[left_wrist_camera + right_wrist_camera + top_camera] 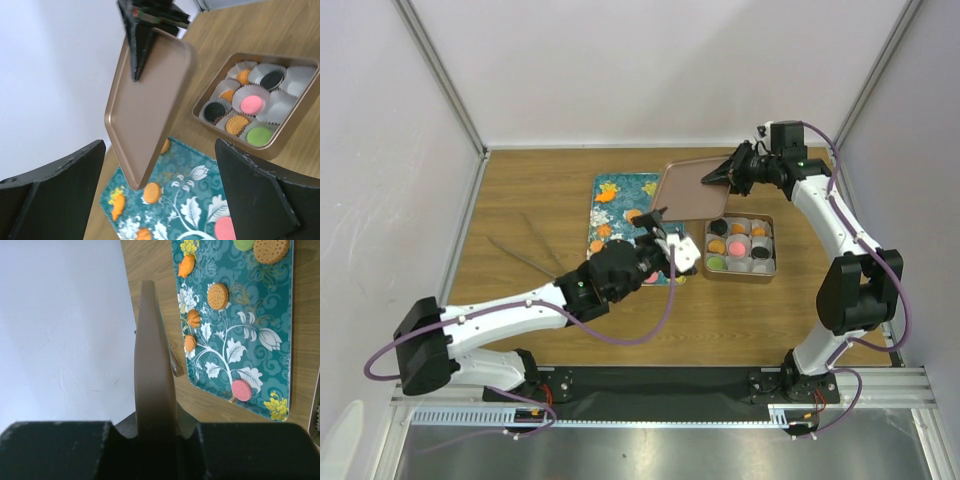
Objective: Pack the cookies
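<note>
Right claw (155, 445): black fingers (55, 452) clamped on a rose-gold lid (152, 365), one against each face. The lid is seen edge-on and upright, running up the centre of view. Beyond it, a teal floral tray (260, 365) lies flat on the wooden desk (150, 260). On the tray:
- an orange cookie (218, 296) near the middle
- a larger orange cookie (271, 250) at the top edge of view, with a green cookie (243, 244) just beside it
- a pink cookie (242, 390) near the lower border

A white wall (60, 330) fills the left.
</note>
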Controlling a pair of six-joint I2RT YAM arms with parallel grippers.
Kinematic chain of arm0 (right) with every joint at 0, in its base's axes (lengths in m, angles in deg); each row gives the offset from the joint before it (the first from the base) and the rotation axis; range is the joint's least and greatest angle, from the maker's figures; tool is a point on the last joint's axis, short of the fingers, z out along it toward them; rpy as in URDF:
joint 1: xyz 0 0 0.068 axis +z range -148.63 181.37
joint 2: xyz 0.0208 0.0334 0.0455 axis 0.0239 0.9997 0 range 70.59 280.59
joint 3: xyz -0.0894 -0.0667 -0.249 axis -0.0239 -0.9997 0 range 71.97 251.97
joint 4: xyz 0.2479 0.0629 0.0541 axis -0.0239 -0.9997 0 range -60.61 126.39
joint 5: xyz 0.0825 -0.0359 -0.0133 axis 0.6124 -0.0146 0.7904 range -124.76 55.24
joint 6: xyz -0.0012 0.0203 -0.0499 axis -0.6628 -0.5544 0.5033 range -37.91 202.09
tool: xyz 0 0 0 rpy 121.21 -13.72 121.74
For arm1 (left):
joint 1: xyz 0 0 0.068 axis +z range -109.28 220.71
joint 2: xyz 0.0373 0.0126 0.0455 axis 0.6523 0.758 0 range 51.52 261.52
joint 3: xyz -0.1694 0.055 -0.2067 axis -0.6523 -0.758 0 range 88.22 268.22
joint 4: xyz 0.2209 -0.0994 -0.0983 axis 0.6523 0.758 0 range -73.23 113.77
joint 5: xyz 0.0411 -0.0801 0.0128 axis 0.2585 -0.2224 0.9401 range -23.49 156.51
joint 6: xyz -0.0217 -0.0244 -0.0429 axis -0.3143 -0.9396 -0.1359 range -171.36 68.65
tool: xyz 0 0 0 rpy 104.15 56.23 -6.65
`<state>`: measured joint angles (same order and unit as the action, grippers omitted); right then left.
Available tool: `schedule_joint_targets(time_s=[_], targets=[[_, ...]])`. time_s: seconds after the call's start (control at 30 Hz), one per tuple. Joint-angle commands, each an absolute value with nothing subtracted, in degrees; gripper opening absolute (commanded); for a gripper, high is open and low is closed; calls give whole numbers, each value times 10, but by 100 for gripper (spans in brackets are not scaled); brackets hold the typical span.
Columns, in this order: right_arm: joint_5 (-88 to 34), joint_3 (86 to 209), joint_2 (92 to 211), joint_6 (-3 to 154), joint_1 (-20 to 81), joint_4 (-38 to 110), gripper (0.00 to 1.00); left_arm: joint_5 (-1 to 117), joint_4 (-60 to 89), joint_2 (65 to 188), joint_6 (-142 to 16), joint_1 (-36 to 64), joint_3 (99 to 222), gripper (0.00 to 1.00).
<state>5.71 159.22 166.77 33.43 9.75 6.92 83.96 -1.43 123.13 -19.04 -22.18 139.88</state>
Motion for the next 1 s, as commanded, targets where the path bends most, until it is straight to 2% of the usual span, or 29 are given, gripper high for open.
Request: schedule_joint_targets(time_s=[0.0, 0.3, 0.37, 0.5, 0.63, 0.87, 0.97], targets=[[80, 1622, 1654, 322, 95, 67, 0, 828, -148, 1245, -65, -241, 1375, 98], [74, 1591, 1621, 305, 95, 75, 0, 846, -282, 1357, 8, -239, 1373, 98], [70, 1585, 1615, 305, 95, 74, 0, 858, -354, 1377, 31, -235, 1370, 97], [73, 1571, 1602, 304, 95, 70, 0, 860, -377, 1412, 38, -220, 1391, 95], [62, 1563, 1594, 317, 95, 55, 0, 872, -427, 1426, 50, -209, 1399, 86], [61, 1549, 1592, 323, 95, 53, 0, 851, -457, 1450, 94, -203, 1403, 77], [62, 1549, 1590, 321, 96, 55, 0, 840, -453, 1456, 104, -203, 1402, 69]])
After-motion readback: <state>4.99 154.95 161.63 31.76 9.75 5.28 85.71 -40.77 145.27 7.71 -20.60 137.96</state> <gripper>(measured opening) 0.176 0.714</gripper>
